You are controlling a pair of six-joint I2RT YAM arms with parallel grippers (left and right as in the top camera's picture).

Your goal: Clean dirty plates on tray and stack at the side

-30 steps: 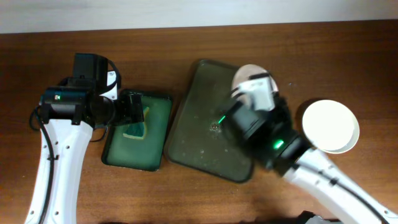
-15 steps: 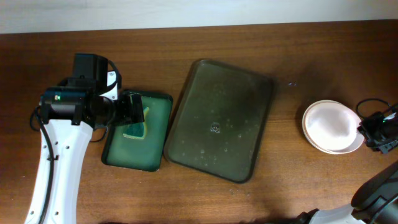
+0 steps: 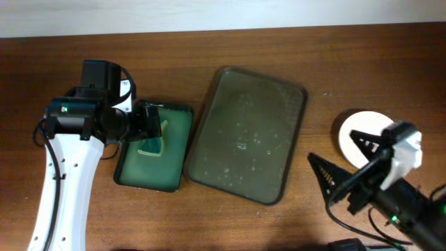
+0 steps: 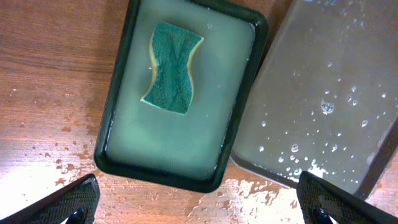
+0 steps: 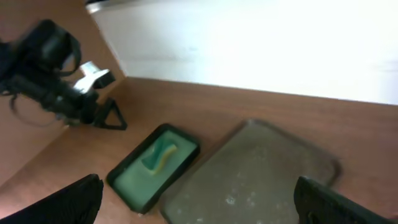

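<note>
The white plates [image 3: 373, 120] sit stacked on the table right of the tray [image 3: 209, 111], with one finger of my right gripper partly covering them. The olive-brown tray holds only water drops, as its surface [image 4: 329, 74] and far end [image 5: 261, 180] show. My right gripper [image 3: 329, 145] hangs open and empty between tray and stack, looking back across the tray [image 5: 199, 208]. Over the small green tray [image 3: 178, 115] my left gripper [image 3: 157, 124] is open, nothing between its fingers [image 4: 199, 208].
The narrow green tray [image 4: 186, 124] holds soapy water and a green sponge [image 4: 172, 68]; this tray [image 5: 155, 165] lies against the big tray's left edge. Water is spilled on the wood by its front edge. My left arm [image 5: 56, 87] stands left of it.
A second ago my right gripper held a plate over the tray's far right corner. That plate now lies on the stack, and the gripper has opened beside it. The left arm has not moved.
</note>
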